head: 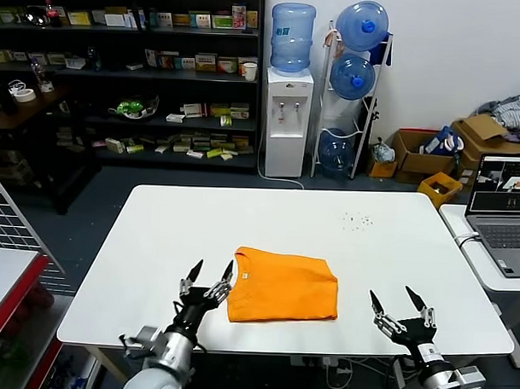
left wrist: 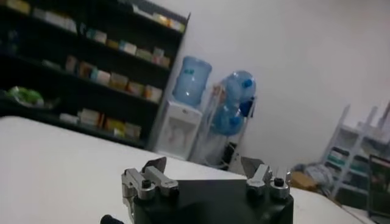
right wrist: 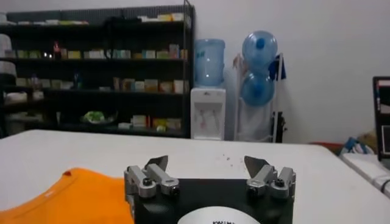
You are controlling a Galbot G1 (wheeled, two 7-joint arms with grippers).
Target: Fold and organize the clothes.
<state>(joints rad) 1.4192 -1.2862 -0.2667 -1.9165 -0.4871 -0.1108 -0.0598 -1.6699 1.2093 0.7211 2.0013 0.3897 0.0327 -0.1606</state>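
Observation:
The bright orange T-shirt (head: 282,285) lies folded into a neat rectangle, plain side up, on the white table (head: 156,242) near its front edge. My left gripper (head: 211,275) is open just left of the shirt's left edge, fingertips close to the cloth. My right gripper (head: 395,299) is open and empty over the table's front right, well apart from the shirt. The right wrist view shows the shirt's orange edge (right wrist: 73,195) beside my open right gripper (right wrist: 207,163). The left wrist view shows only my open left gripper (left wrist: 204,164) above bare table.
A laptop (head: 503,211) sits on a side table at the right. Small dark specks (head: 357,220) lie on the far right of the table. Shelves (head: 119,70), a water dispenser (head: 287,101) and cardboard boxes (head: 432,158) stand behind.

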